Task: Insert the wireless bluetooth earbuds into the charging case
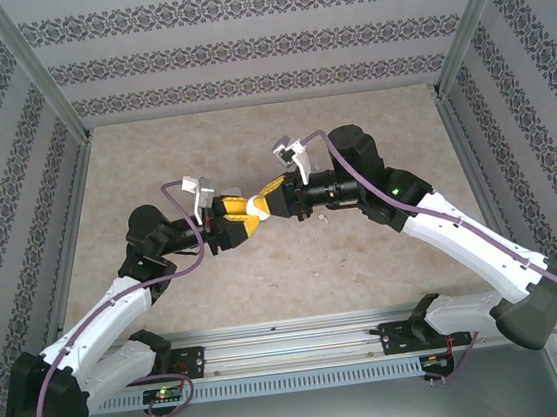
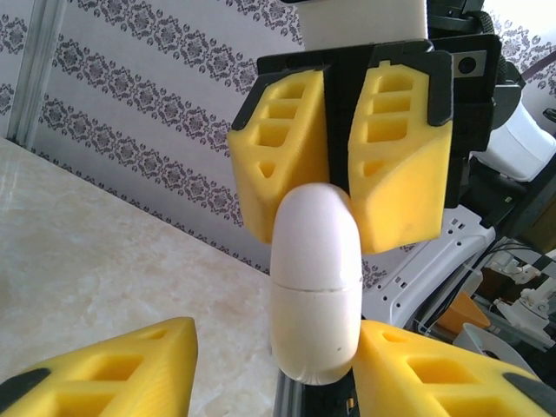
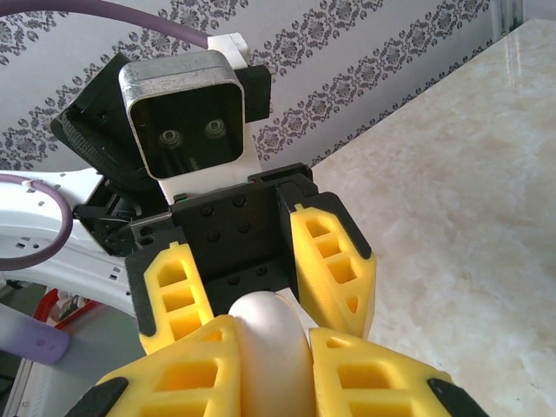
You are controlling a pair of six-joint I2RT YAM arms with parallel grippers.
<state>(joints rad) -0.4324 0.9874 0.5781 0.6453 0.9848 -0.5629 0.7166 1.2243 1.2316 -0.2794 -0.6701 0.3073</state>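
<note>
- We see the charging case (image 2: 317, 287) as a smooth, glossy white capsule with rounded ends. A thin seam runs around its middle.
- The seam is closed, so we cannot tell what sits inside the case.
- The case is held in the air above the table (image 1: 364, 249), between the two arms where their tips meet near the middle.
- The right gripper (image 3: 274, 330) is clamped on the case. In its own wrist view, its two yellow fingers press against both sides of the white shell.
- The fingers (image 2: 278, 148) of that gripper are blocky yellow wedges with open ribbed cells, mounted on matte black brackets.
- The left gripper (image 2: 278, 328) straddles the other end of the case with its jaws apart. One finger lies against the shell, and a gap of table shows between the other finger and the shell.
- The table is a pale beige slab with a faint marbled pattern and a soft sheen.
- Behind it stand walls (image 1: 241, 52) papered in white with bands of dark damask ornament, framed by bare metal posts.
- On the left wrist we see a camera housing (image 3: 182, 87). It is a brushed silvery box with rounded corners and two small lenses in its dark face.
- A purple cable (image 3: 130, 10) loops past it.
</note>
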